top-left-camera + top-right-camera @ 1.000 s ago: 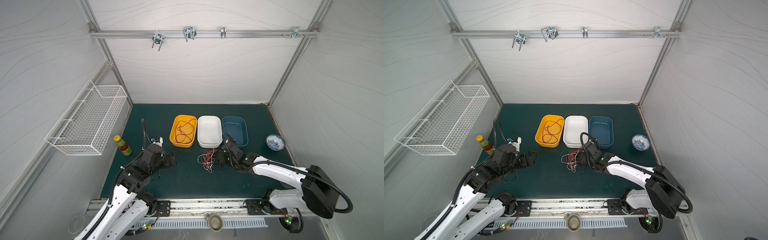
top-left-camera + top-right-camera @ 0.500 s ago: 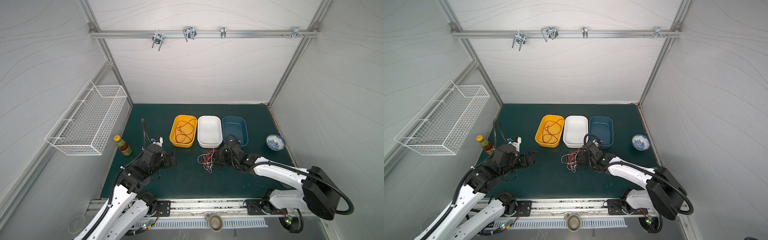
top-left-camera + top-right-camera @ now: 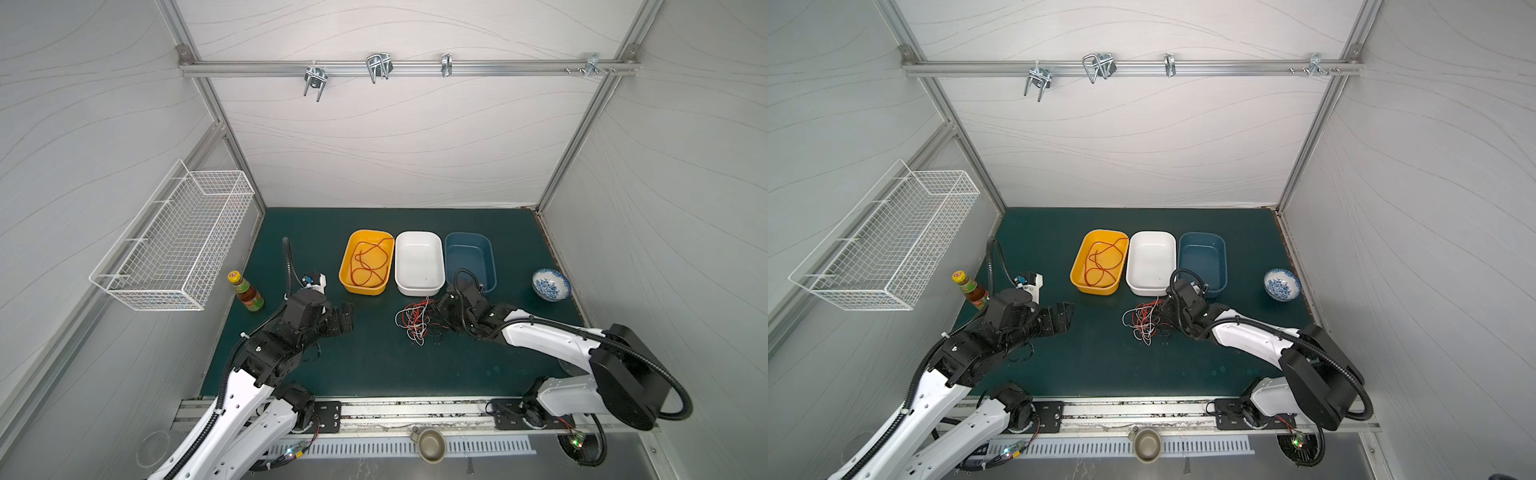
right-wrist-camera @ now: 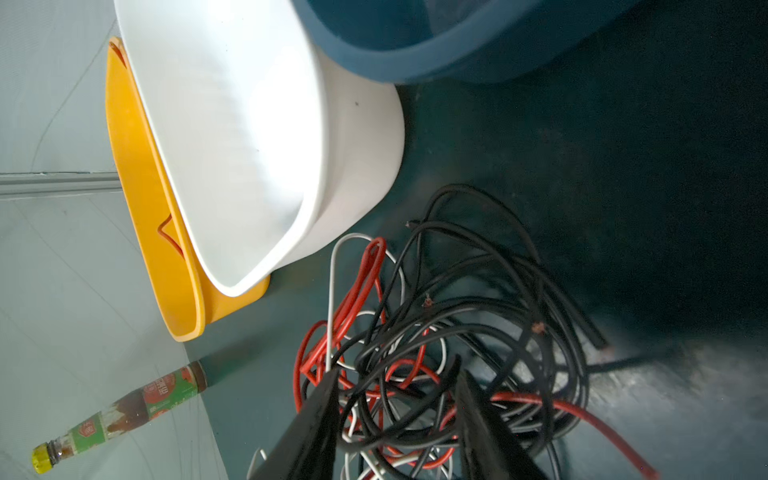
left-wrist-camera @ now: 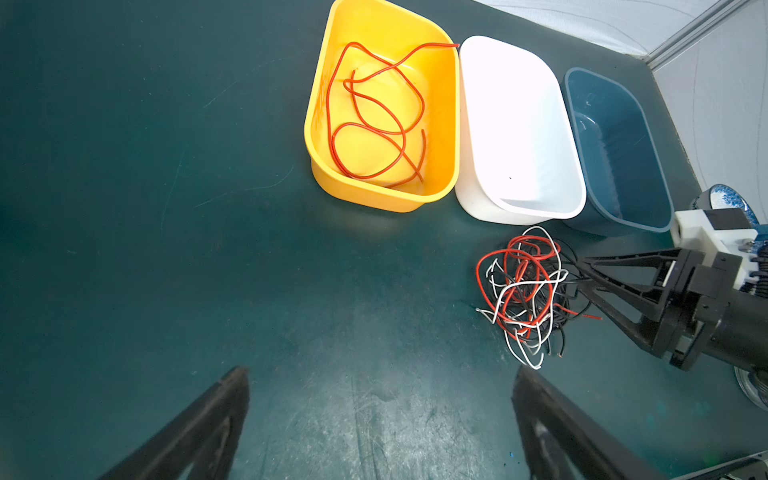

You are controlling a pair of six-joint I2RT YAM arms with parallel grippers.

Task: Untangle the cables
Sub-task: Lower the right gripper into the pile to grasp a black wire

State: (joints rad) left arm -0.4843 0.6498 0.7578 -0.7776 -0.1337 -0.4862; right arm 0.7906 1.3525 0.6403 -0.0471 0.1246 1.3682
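Top views both show a dark green mat [image 3: 374, 365] with three bins side by side: a yellow bin [image 3: 345, 270], a white bin [image 3: 417, 266] and a blue bin [image 3: 469, 257]. A lone red cable [image 3: 368, 262] lies looped inside the yellow one. A patterned bowl [image 3: 550, 284] stands to the right, and a sauce bottle [image 3: 246, 291] stands by the left wall under a wire basket [image 3: 178, 249]. The tangle of cables [image 3: 415, 322], red, black and white, lies on the mat just in front of the white bin. The right gripper [image 3: 442, 311] reaches into its right edge. The left gripper [image 3: 345, 318] hovers well apart to the left.

Left wrist view: the left gripper [image 5: 380, 382] has its jaws spread wide over bare mat, with the tangle [image 5: 523, 291] ahead and to one side. The right gripper [image 5: 581, 274] touches black strands at the tangle's right side.

Right wrist view: the white bin's corner [image 4: 353, 199] sits close beside the tangle [image 4: 457, 316]. Black and red strands cross the gap of the right gripper [image 4: 395, 370], whose jaws stand part-way apart, not pinched on any wire.
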